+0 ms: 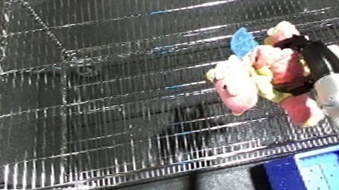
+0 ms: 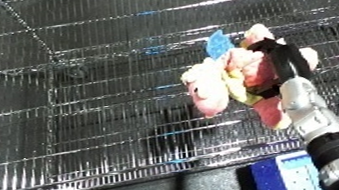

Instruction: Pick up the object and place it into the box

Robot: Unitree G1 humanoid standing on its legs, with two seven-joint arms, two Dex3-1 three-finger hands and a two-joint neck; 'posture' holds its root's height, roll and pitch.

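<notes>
**Plush toy held above wire bin**

The plush toy [image 1: 258, 82] is soft and lumpy, pink and cream with yellow patches and one blue, fin-shaped piece at its top. It hangs in the air over the right part of the wire bin [image 1: 107, 134], limbs drooping downward. The right robot hand [image 2: 274, 65], black, has its fingers curled round the toy's middle, grasping it; the silver-white forearm rises from the lower right corner.

The bin is a shiny metal grid of thin parallel rods, with a raised near rim along the bottom of the view and a left wall slanting inward. Its mesh floor left of the toy lies open. Beyond the near rim, the surface is dark grey. A blue block [image 1: 320, 171] with a paler blue top sits at the lower right, just outside the rim. No legible writing. Left robot hand out of view.
</notes>
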